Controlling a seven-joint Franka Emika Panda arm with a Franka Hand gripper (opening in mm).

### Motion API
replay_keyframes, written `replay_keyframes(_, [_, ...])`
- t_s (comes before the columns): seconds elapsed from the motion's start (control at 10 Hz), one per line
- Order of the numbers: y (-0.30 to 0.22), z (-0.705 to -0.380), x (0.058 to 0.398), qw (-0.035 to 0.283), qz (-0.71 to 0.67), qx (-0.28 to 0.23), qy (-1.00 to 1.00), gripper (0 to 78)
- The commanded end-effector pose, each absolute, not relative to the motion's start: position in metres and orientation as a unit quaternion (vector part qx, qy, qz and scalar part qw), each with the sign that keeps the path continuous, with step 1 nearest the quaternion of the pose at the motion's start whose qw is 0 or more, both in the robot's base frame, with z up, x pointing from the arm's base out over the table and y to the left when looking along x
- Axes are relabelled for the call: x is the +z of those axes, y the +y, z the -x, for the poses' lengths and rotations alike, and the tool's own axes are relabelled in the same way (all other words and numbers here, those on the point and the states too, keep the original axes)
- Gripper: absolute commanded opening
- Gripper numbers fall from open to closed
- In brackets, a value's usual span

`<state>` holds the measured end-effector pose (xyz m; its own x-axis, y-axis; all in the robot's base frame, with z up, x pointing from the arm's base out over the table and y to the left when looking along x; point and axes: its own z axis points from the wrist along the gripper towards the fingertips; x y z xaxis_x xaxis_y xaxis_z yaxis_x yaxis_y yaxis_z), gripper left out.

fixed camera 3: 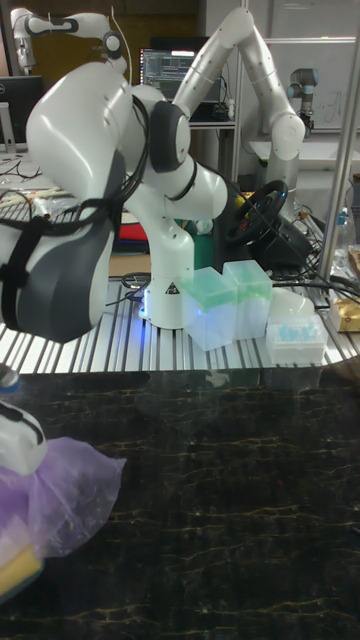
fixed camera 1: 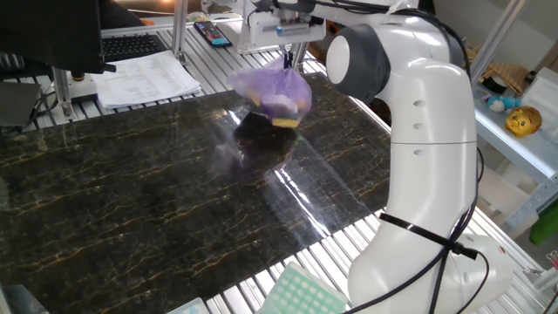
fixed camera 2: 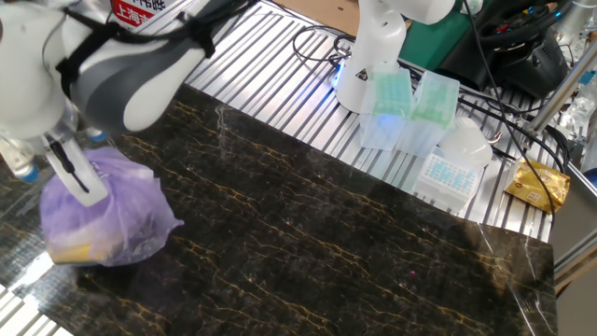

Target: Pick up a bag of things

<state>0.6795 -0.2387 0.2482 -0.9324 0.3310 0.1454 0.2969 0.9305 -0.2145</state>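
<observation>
The bag of things (fixed camera 1: 272, 91) is a lumpy lilac plastic bag with white and yellow items showing through. It hangs above the dark marble tabletop (fixed camera 1: 131, 201) near the far edge, with its shadow beneath it. My gripper (fixed camera 1: 289, 59) points down at a slight tilt and is shut on the bag's gathered top. In the other fixed view the bag (fixed camera 2: 104, 217) hangs at the far left under the gripper (fixed camera 2: 86, 189). The tall fixed view shows the bag (fixed camera 3: 62, 498) at the lower left, with the gripper (fixed camera 3: 20, 440) only partly in frame.
A stack of papers (fixed camera 1: 144, 78) and a phone (fixed camera 1: 212, 33) lie on the slatted bench beyond the tabletop. Green-lidded tip boxes (fixed camera 2: 410, 101), a white box (fixed camera 2: 452, 168) and a yellow packet (fixed camera 2: 536, 184) stand by the arm's base. My own arm (fixed camera 1: 418, 131) towers at the right.
</observation>
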Motion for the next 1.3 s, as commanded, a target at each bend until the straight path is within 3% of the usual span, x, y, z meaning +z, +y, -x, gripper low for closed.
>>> replay_keyframes(0.1, [-0.221, -0.677, 0.286, 0.075, 0.13, 0.077, -0.986, 1.1])
replay_keyframes(0.6, [-0.205, -0.659, 0.316, 0.073, 0.104, 0.047, -0.991, 1.1])
replay_keyframes(1.3, [-0.233, -0.676, 0.35, 0.073, 0.095, 0.076, -0.99, 1.1])
